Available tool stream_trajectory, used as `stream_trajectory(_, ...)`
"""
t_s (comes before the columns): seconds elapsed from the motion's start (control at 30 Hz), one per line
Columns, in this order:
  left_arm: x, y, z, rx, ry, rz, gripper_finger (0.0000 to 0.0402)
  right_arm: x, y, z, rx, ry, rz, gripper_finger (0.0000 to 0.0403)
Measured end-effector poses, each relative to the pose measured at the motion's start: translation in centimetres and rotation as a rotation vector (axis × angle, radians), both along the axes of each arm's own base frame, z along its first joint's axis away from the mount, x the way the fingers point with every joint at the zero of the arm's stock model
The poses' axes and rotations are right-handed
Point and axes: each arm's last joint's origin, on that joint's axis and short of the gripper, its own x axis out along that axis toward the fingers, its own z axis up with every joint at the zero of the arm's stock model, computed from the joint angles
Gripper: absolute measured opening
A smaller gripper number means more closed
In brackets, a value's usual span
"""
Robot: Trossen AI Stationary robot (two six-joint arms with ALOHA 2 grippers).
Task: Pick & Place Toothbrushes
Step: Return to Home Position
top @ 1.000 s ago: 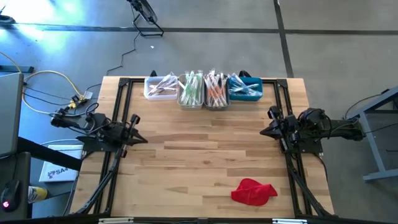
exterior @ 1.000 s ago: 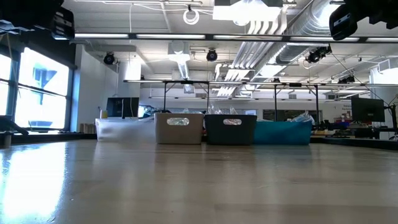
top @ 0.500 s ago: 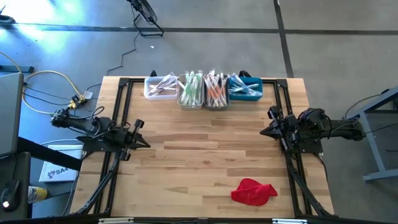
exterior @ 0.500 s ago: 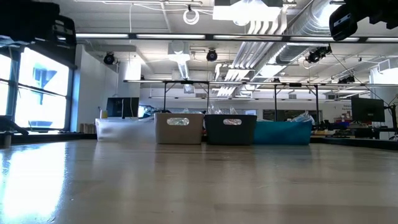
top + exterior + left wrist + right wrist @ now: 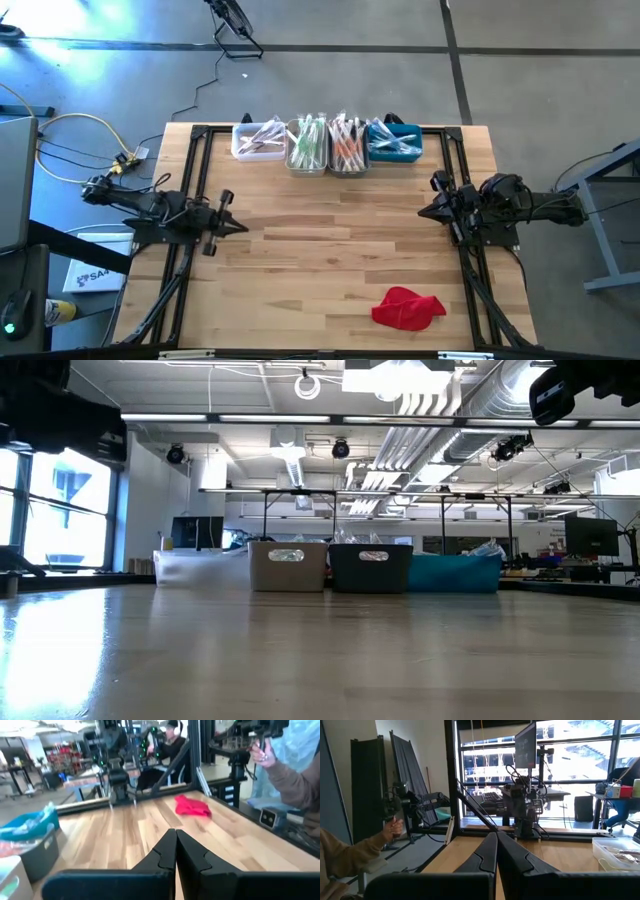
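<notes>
Toothbrushes (image 5: pixel 308 145) in bins (image 5: pixel 288 572), well apart from left tool (image 5: pixel 240 227), right tool (image 5: pixel 420 212) (both closed)

Bright, even light fills the high view: the wooden table (image 5: pixel 330 250) is lit flat with soft shadows, and a blue-white glare washes the floor (image 5: pixel 60 50) at ten o'clock. In the low view a big window (image 5: pixel 65 500) at nine o'clock burns white and lays a sheen on the table at seven o'clock, while ceiling lamps (image 5: pixel 400 375) flare at twelve. In the right wrist view a bright window wall (image 5: pixel 570 750) at one o'clock backlights the right gripper (image 5: pixel 496 834), leaving it a black silhouette.
</notes>
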Motion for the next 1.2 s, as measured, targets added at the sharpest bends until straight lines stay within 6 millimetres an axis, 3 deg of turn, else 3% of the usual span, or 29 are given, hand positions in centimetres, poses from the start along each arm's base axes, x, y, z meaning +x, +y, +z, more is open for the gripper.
stream_trajectory(0.37, 0.0, 0.0, -0.4, 0.005, 0.031, -0.005, 0.0, 0.0, 0.0, 0.0, 0.005, 0.001, -0.001, 0.0002)
stream_trajectory(0.57, 0.0, 0.0, -0.4, -0.046, 0.043, -0.01, 0.0, 0.0, -0.3, 0.1, 0.061, -0.001, -0.095, 0.0002)
stream_trajectory(0.93, 0.0, 0.0, -0.4, -0.042, 0.044, -0.009, 0.0, -1.5, -0.2, 0.3, 0.067, -0.056, -0.057, 0.0002)
stream_trajectory(1.2, 0.0, 0.0, -0.4, -0.042, 0.044, -0.009, 0.0, -1.4, -0.2, 0.0, 0.069, -0.032, -0.049, 0.0002)
